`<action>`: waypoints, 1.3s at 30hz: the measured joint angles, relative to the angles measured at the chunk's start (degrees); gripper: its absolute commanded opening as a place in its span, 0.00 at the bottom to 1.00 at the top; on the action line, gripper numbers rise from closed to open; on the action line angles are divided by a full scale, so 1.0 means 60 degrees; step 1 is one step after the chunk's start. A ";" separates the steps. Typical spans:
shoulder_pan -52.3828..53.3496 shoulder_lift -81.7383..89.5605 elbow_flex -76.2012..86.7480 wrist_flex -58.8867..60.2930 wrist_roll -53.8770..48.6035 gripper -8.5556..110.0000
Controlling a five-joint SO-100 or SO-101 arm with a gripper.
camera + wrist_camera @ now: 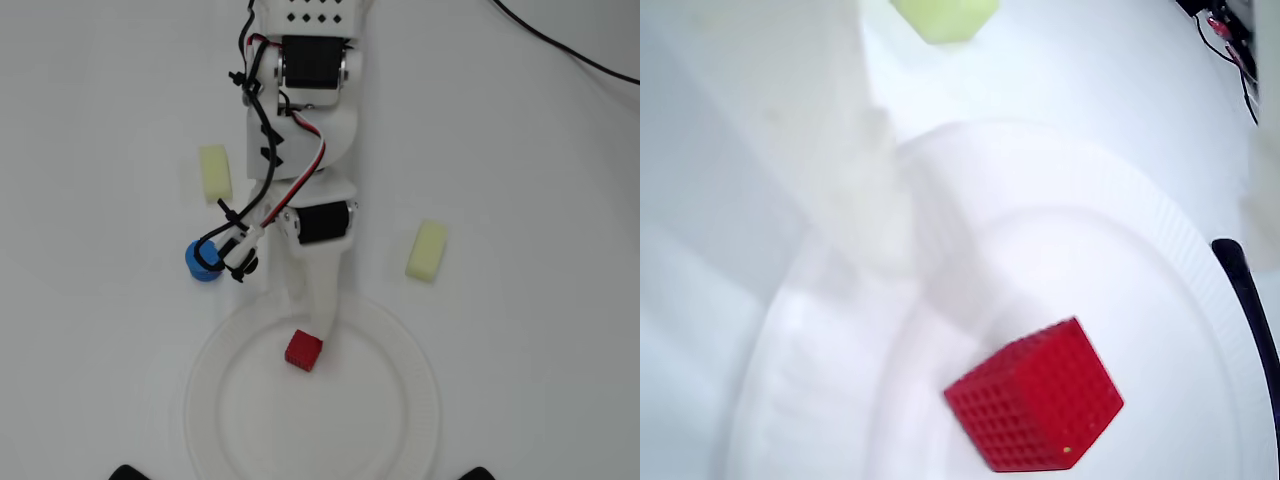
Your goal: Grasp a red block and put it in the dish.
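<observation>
A: Location of red block (303, 350)?

B: Inside the dish (400, 440), on the flat centre, toward the rim nearest the arm in the overhead view. Resting on the plate surface, turned at an angle. Gridded faces clear in the wrist view (1036, 396).

A: Claw (318, 335) condition?

B: Over the dish, one white finger (320, 295) ending just beside the block. In the wrist view, a blurred white finger (855, 150) at upper left and another at the right edge, apart from the block. Open. Not clamped on the block, by the wrist view.

A: Other items on the bench (540, 150)?

B: Blue cylinder (203, 260) outside the dish, left of the arm in the overhead view. Two pale yellow oblong blocks, one upper left (215, 172), one right (427, 250). Black cable (560, 45) at top right.
</observation>
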 measured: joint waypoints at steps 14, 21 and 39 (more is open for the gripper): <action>0.0410 0.6489 0.2139 0.4673 -0.0176 0.43; 0.1084 1.1396 0.5156 0.5713 -0.0278 0.42; 0.1040 1.7271 1.1675 0.7515 0.0981 0.35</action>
